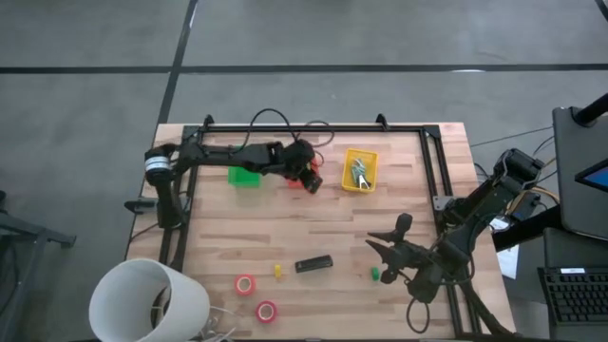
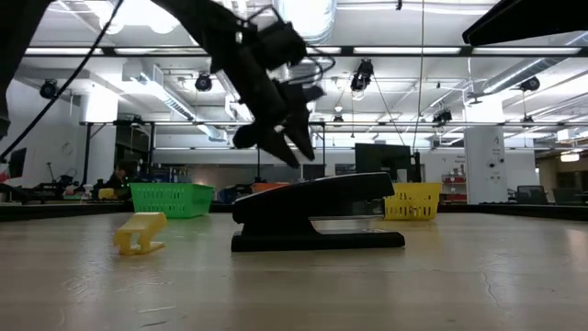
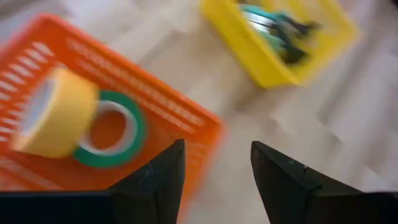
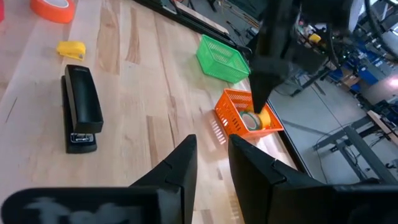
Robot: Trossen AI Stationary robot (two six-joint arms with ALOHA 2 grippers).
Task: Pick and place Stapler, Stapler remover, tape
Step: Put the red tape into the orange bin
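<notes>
- On the table (image 1: pixel 313 237), the biggest thing, three baskets sit in a row near the far edge, likely as sorting bins: a green basket (image 1: pixel 243 177), an orange basket (image 1: pixel 306 180) and a yellow basket (image 1: pixel 360 170).
- Over the orange basket, the left arm reaches across from the left edge; the left gripper (image 3: pixel 214 171) hovers just above the rim with its fingers spread and nothing between them, released.
- Inside the orange basket, a yellow tape (image 3: pixel 53 112) leans on a green tape (image 3: pixel 112 129), directly under and just ahead of that gripper, so this drop looks finished.
- At the near right corner, the right arm bends over the table; the right gripper (image 4: pixel 211 158) has its fingers close together with a thin gap and holds nothing I can see.
- Near the front middle, the stapler (image 1: pixel 313 264) lies flat, well apart from both grippers, ahead of the right one in its wrist view; it is probably next to be picked.
- Toward the near left, two red tapes (image 1: pixel 256 296) lie flat on the wood, close together and not yet collected.
- Inside the yellow basket lie some metal tools (image 1: pixel 360 174), perhaps staple removers; I cannot tell.
- Just left of the stapler sits a small yellow block (image 1: pixel 278 272); a green block (image 1: pixel 375 275) rests by the right gripper.
</notes>
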